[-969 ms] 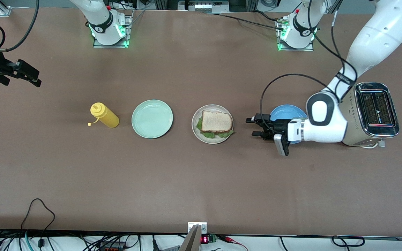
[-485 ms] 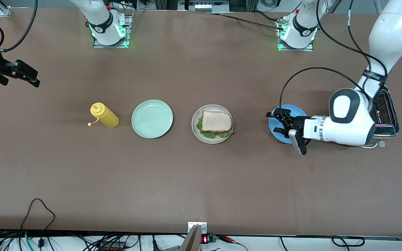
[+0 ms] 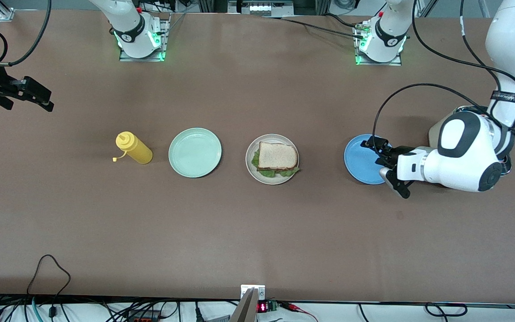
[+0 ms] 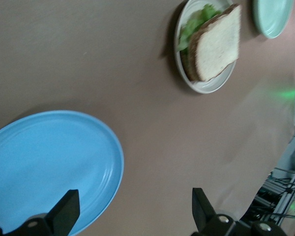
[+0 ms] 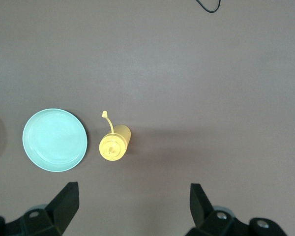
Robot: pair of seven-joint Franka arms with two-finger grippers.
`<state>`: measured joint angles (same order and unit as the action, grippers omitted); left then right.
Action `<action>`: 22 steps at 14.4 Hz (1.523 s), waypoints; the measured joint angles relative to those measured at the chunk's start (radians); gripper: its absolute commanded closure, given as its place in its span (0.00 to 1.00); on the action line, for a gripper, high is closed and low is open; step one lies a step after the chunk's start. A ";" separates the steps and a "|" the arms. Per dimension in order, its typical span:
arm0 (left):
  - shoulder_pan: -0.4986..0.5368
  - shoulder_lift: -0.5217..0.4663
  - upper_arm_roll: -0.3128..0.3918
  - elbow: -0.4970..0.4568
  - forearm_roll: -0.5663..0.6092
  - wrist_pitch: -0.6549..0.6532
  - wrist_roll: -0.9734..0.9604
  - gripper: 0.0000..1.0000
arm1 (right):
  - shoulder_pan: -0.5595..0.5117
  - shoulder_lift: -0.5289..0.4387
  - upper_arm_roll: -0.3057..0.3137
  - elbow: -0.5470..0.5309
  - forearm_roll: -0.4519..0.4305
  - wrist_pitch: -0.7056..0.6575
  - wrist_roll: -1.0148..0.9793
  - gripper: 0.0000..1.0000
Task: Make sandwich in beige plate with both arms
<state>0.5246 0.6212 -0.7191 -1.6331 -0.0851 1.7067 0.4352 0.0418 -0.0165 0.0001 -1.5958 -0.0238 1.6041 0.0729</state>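
The sandwich point(image 3: 277, 156), a bread slice on top with lettuce showing under it, lies on the beige plate point(image 3: 264, 180) mid-table. It also shows in the left wrist view point(image 4: 217, 41) on that plate point(image 4: 206, 89). My left gripper point(image 3: 372, 154) is open and empty, over the edge of the blue plate point(image 3: 358, 162) at the left arm's end; in its own view point(image 4: 132, 216) the wide-apart jaws straddle the blue plate's rim point(image 4: 49, 162). My right gripper point(image 3: 48, 102) waits open and empty, raised at the right arm's end point(image 5: 132, 206).
A mint-green plate point(image 3: 195, 152) and a yellow squeeze bottle point(image 3: 134, 148) stand beside the beige plate toward the right arm's end; both show in the right wrist view point(image 5: 54, 140) point(image 5: 114, 145). A toaster point(image 3: 434, 131) is mostly hidden under the left arm.
The left arm has drawn back toward its own end of the table, its gripper going from between the beige and blue plates to over the blue plate. The arm now covers the toaster. The right arm has not moved.
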 measured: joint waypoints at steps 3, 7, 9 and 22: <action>-0.003 -0.012 -0.005 0.080 0.114 -0.104 -0.065 0.00 | 0.000 0.000 0.000 0.000 0.000 0.000 0.000 0.00; -0.017 -0.055 -0.015 0.179 0.255 -0.243 -0.121 0.00 | 0.000 0.000 0.000 0.000 0.000 0.000 0.000 0.00; -0.023 -0.103 -0.017 0.197 0.284 -0.285 -0.159 0.00 | 0.000 0.000 0.000 0.000 0.000 0.000 0.000 0.00; -0.286 -0.427 0.374 0.241 0.181 -0.351 -0.365 0.00 | 0.000 0.000 0.006 0.000 0.001 0.001 -0.001 0.00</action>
<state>0.2389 0.1939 -0.3452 -1.3922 0.0961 1.3555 0.0697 0.0421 -0.0166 0.0061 -1.5959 -0.0233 1.6046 0.0722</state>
